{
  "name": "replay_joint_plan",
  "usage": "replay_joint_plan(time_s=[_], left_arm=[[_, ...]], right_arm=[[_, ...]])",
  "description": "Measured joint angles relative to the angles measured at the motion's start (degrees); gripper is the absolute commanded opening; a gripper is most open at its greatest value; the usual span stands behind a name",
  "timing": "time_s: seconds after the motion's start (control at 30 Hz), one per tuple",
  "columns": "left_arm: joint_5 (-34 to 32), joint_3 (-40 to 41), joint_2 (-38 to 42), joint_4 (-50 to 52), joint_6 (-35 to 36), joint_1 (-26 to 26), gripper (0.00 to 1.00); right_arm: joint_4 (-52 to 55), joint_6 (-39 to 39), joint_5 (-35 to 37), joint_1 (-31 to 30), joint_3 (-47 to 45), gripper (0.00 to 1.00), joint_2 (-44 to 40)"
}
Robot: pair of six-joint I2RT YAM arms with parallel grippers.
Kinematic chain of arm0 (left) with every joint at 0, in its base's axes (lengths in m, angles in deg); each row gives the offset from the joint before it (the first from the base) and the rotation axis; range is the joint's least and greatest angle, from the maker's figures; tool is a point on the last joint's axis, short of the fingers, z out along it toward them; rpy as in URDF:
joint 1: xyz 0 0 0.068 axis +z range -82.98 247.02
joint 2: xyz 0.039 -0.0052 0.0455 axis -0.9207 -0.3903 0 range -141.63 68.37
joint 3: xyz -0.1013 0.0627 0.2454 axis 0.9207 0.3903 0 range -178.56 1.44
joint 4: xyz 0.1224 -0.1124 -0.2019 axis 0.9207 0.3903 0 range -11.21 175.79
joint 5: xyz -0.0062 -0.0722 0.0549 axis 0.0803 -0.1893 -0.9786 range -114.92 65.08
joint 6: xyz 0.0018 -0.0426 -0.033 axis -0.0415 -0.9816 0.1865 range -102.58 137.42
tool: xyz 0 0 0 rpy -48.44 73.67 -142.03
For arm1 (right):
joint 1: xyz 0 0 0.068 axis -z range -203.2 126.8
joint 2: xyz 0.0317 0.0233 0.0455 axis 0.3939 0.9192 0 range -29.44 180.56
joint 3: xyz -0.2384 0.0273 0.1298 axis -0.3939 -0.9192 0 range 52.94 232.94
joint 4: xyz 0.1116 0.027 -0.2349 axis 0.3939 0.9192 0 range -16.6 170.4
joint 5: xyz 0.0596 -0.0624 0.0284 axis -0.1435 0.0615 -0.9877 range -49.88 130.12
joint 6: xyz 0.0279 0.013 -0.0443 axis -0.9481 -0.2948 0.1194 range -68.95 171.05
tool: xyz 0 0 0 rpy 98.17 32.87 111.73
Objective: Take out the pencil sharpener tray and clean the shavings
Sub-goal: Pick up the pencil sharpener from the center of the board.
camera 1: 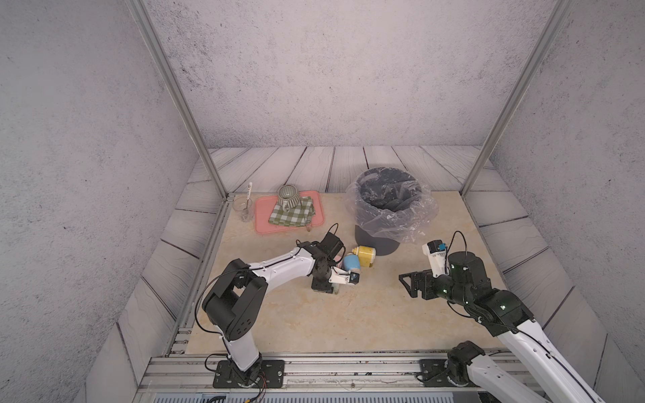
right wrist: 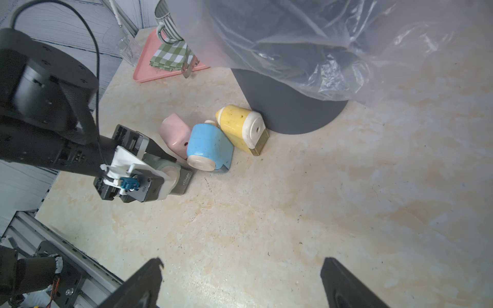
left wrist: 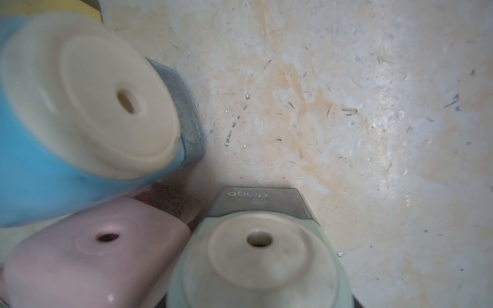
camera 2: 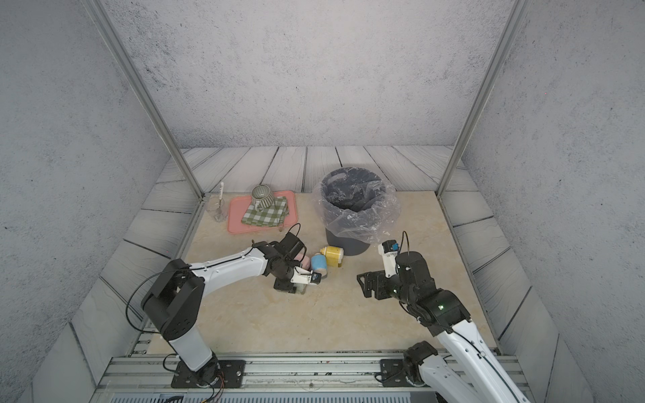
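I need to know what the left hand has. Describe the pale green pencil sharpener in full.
The pale green sharpener is a rounded, smooth plastic body with a cream round face and a pencil hole at its centre. A grey translucent tray with raised lettering is seated in the body, not pulled out. It rests on the marbled table, with the left hand closed around its body and the pink sharpener close beside it.

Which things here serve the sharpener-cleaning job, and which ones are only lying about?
Job: green sharpener, grey tray, lined bin.
Lying about: pink sharpener, blue sharpener, yellow sharpener, salmon tray, checked cloth, mug, glass.
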Motion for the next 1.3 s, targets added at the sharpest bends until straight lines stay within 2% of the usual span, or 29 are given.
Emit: replay_joint_plan(time_s=[0.17,0.27,0.33,0.6,0.73,0.8,0.9,1.0,1.07,1.2,1.3], left_arm=[[0.9,-2.3,0.0,6.8,-0.2,-0.3,0.00],[3.6,-6.1,0.7,13.3,-1.3,-0.4,0.00],[5.7,-7.7,2.5,16.3,-1.9,-0.4,0.00],[11.0,-10.3,15.0,26.7,-3.3,0.7,0.00],[13.4,-13.2,18.8,31.2,-3.2,3.7,0.00],[14.2,-15.8,19.7,33.5,-2.9,5.0,0.00],[16.2,-19.0,20.8,36.2,-2.4,6.2,0.00],[19.3,-21.3,22.1,38.7,-2.2,7.1,0.00],[21.5,-22.8,22.8,40.4,-2.2,7.3,0.00],[25.9,-25.6,23.6,44.2,-2.2,7.5,0.00],[28.8,-25.9,23.8,46.0,-2.4,7.5,0.00]], right_arm=[[-0.9,1.2,-2.7,0.0,0.0,0.94,0.2],[-3.1,2.8,-5.9,0.0,0.0,0.99,-0.1],[-4.2,3.7,-7.8,0.0,0.3,0.99,0.0],[-3.3,7.6,-14.3,0.0,14.4,1.00,12.0],[-3.9,8.5,-21.6,-0.3,17.0,0.89,15.1],[-4.6,9.3,-25.4,-1.4,18.2,0.87,16.6],[-6.2,10.7,-29.2,-4.5,17.8,0.89,17.1],[-9.6,12.0,-29.9,-9.3,14.4,0.91,15.3],[-11.9,13.5,-28.6,-13.6,11.8,0.92,13.9],[-19.3,18.0,-20.9,-23.8,5.6,0.92,12.2],[-24.5,20.4,-17.0,-26.8,2.6,0.89,13.0]])
